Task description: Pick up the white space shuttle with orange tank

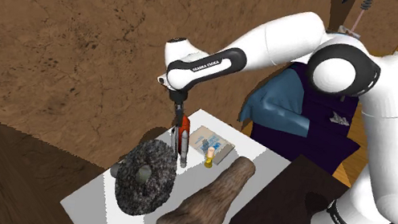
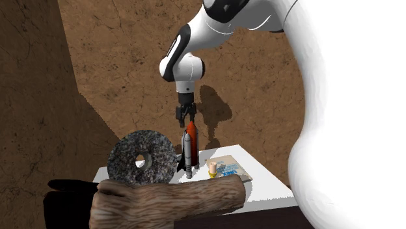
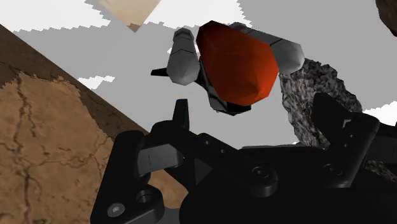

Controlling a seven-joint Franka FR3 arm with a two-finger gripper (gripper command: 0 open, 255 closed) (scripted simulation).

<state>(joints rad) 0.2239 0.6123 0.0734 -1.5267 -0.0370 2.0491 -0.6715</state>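
The space shuttle (image 1: 182, 141) stands upright on the white table (image 1: 95, 201), with grey-white boosters and a dark body around an orange tank. My black gripper (image 1: 179, 119) hangs straight above it, pointing down at the tank's nose. In the second exterior view the gripper (image 2: 187, 120) sits just over the tip of the shuttle (image 2: 189, 153). In the wrist view the fingers stand apart, and the orange nose of the shuttle (image 3: 235, 63) lies just beyond the gripper (image 3: 253, 105), not clasped.
A speckled stone disc with a hole (image 1: 145, 176) leans right beside the shuttle. A brown log (image 1: 208, 206) lies along the table's near side. A small yellow bottle (image 1: 208, 159) and a flat packet (image 1: 211, 142) sit close by. A blue cushion (image 1: 280, 103) rests on dark furniture behind.
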